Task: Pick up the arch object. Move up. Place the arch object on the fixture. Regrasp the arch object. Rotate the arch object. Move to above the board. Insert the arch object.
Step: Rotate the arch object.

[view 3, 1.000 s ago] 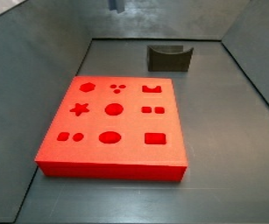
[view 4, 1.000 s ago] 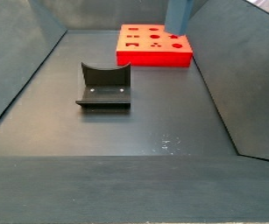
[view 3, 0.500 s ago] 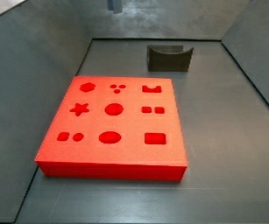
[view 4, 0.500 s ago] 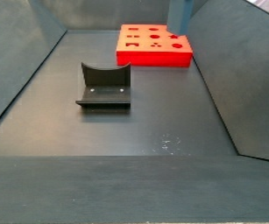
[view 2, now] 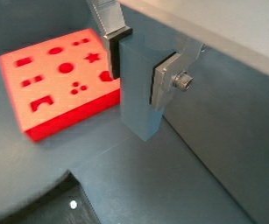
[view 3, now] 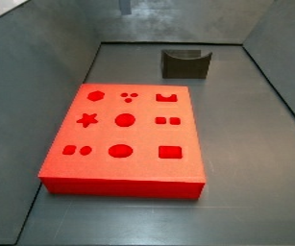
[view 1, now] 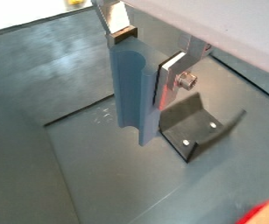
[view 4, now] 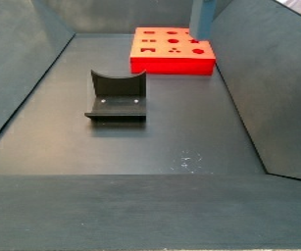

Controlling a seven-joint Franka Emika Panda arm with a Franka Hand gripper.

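Wrist views both show the gripper high above the floor, its silver fingers pinching the arch object, which hangs long axis down between them. Below it in a wrist view lies the fixture, empty, its scooped top facing up; another wrist view shows instead the board off to one side, well apart. Judging from this, carrying the arch object to the board comes next. Both side views show fixture and board whole, but of the arch object only a sliver at the upper edge.
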